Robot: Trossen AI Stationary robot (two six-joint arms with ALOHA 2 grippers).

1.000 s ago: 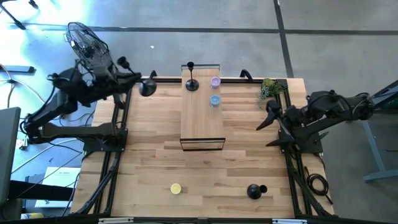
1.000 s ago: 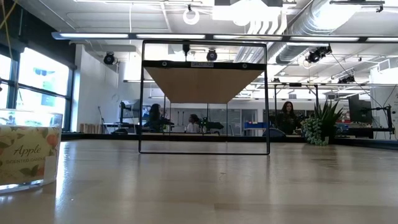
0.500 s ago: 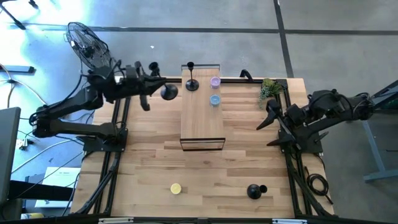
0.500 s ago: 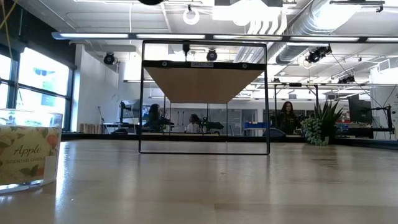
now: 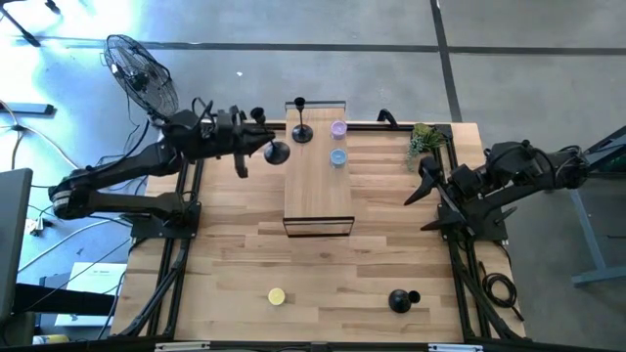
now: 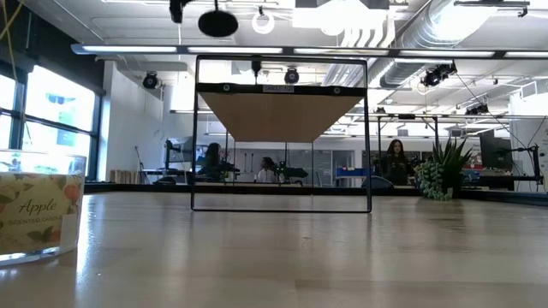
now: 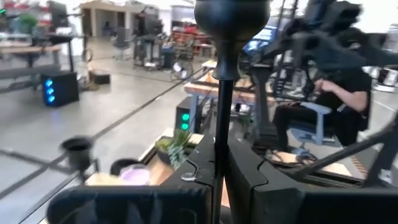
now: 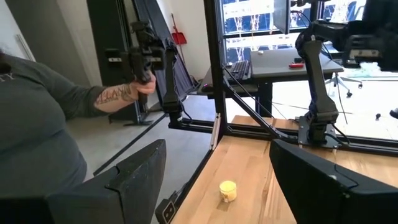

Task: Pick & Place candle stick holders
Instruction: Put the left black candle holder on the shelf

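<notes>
Black candle stick holder [image 5: 277, 153] has moved across, pinched by its thin stem in the left gripper [image 5: 256, 147]; it now hangs close to the wooden shelf [image 5: 318, 196], toward 11 o'clock; putting it down looks near; right gripper [image 5: 423, 183] waits at 3 o'clock, fingers apart

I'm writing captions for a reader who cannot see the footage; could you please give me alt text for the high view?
Seen from above, the left gripper holds a black candle holder beside a raised wooden shelf, where another holder stands near two small cups. The right gripper waits open at the table's right edge.
</notes>
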